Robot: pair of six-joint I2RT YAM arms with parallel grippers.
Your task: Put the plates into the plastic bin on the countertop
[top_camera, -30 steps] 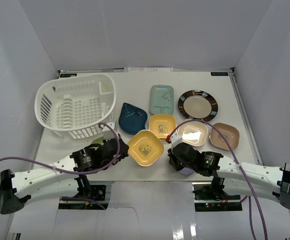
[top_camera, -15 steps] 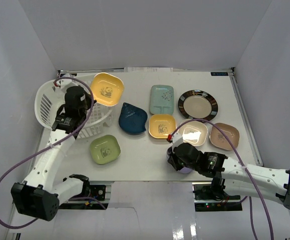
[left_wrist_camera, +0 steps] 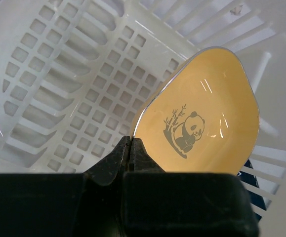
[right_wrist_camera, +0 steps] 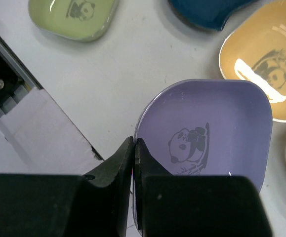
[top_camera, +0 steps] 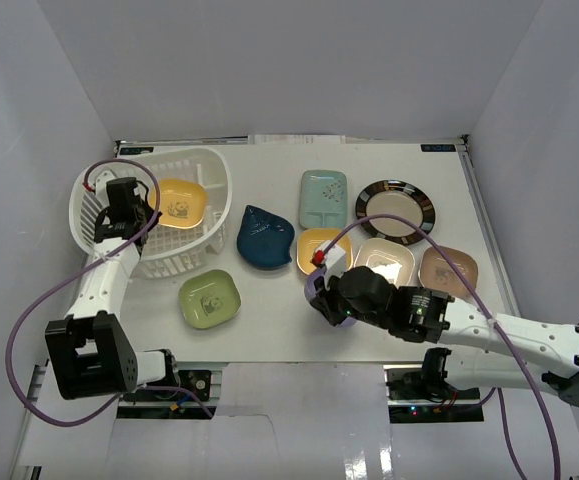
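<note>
Tableware on the countertop (top_camera: 279,325), listed from the top view, bearings taken from the table's middle.

- Plastic bin (top_camera: 221,190): white, slotted sides, ribbed floor, at 10 o'clock.
- Yellow plate (left_wrist_camera: 202,118): panda print, inside the plastic bin, tilted above the grid floor. The left gripper (left_wrist_camera: 131,148) has its jaws clamped on the plate's rim.
- Purple plate (right_wrist_camera: 207,138): panda print, at 6 o'clock near the table's front edge, pinched at its rim by the right gripper (right_wrist_camera: 134,145), whose jaws are pressed together on it. It is lifted clear of the surface.
- Green plate (top_camera: 210,297): flat on the countertop, at 5 o'clock of the plastic bin, apart from it.
- Dark blue leaf plate (top_camera: 265,237): just beside the plastic bin at its 3 o'clock.
- Teal rectangular plate (top_camera: 324,196): at 12 o'clock.
- Round black-rimmed plate (top_camera: 395,211): at 2 o'clock, beside the teal rectangular plate.
- Orange plate (top_camera: 321,243): at the centre, its near edge covered by the right gripper.
- Cream plate (top_camera: 384,262): at 3 o'clock of the orange plate.
- Brown plate (top_camera: 449,268): next along at 3 o'clock, just beside the cream plate.
</note>
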